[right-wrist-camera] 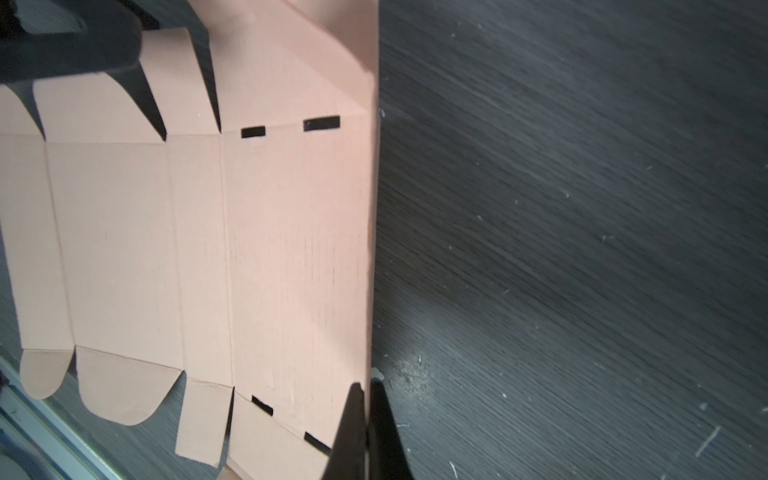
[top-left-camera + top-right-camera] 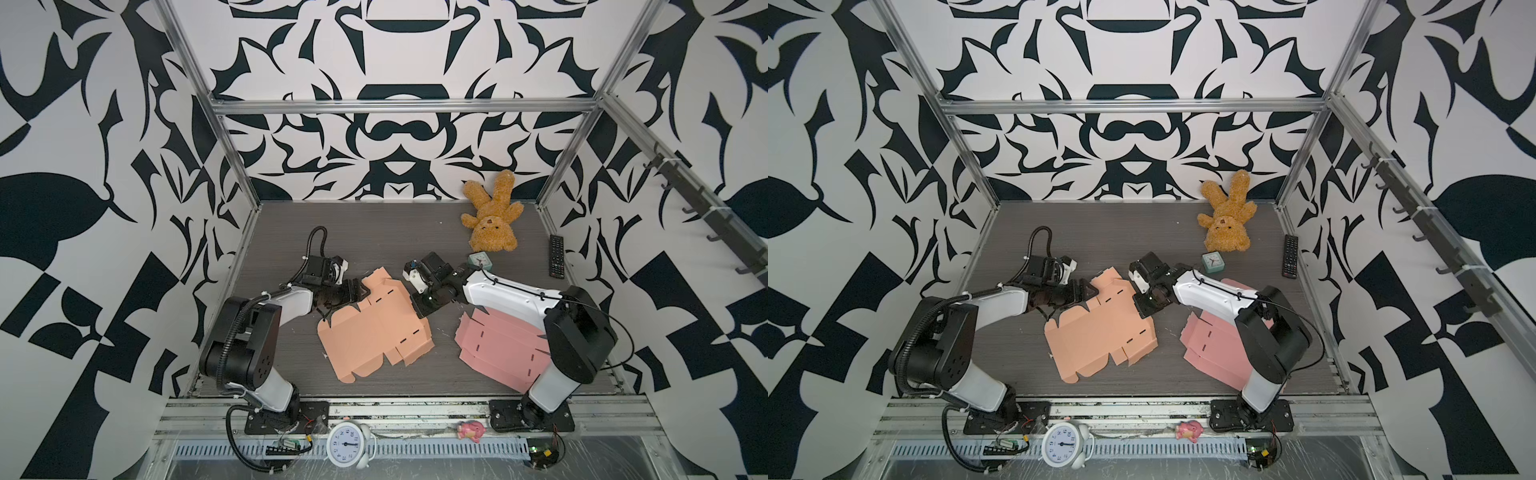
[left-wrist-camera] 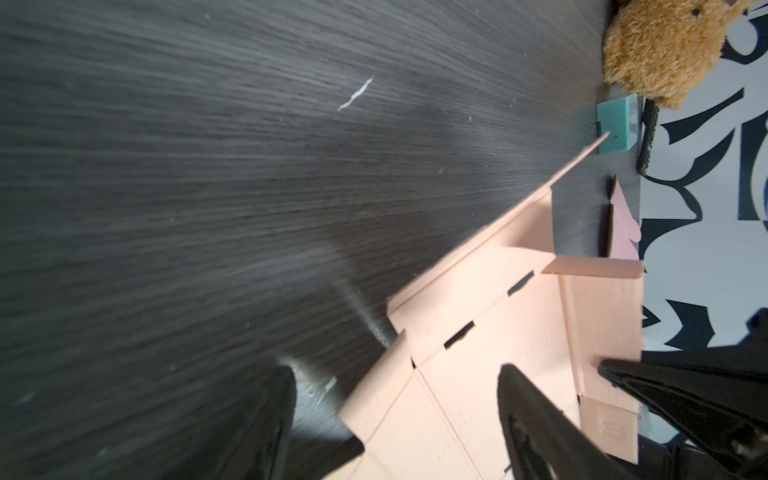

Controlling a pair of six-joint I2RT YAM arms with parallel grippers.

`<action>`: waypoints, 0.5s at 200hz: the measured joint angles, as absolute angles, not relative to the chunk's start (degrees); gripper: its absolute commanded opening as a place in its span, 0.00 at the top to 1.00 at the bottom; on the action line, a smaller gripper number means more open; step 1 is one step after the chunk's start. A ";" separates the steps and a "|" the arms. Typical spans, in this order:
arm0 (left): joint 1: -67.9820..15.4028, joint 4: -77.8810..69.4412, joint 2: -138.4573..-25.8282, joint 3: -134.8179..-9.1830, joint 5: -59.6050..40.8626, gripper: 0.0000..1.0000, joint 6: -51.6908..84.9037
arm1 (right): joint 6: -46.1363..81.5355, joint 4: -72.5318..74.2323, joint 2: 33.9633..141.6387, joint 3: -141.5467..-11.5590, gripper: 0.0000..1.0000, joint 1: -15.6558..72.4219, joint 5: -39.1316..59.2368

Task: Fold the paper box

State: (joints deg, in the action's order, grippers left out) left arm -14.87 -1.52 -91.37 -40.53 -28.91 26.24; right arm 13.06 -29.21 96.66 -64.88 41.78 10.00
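- On the front rail, nearest the camera, stand a white alarm clock (image 2: 345,444) and a small pink toy (image 2: 469,431)
- A flat pink blank (image 2: 498,349) lies on the table (image 2: 291,249) on the right, partly under the right arm
- The peach paper box (image 2: 374,328) lies unfolded in the middle of the table between the two arms, mostly flat, with its right-hand panel bent upward
- The right gripper (image 1: 365,386) is pinched tight on the raised edge of that panel, near a slotted corner
- The left gripper (image 3: 395,369) stands wide apart at the box's far-left corner, a small flap between its jaws and nothing clamped
- Farther back sit a small green clock (image 2: 480,261) and a remote (image 2: 556,255)
- A teddy bear (image 2: 492,218) lies against the back wall
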 measured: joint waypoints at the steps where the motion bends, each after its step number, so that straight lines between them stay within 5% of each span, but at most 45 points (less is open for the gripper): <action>1: -14.87 -1.52 -91.37 -40.53 -28.91 0.26 26.24 | 13.06 -29.21 96.66 -64.88 0.99 41.78 10.00; 100: -17.76 -3.27 -92.05 -39.57 -34.17 0.49 26.98 | 12.86 -29.78 96.66 -65.73 0.98 41.78 9.96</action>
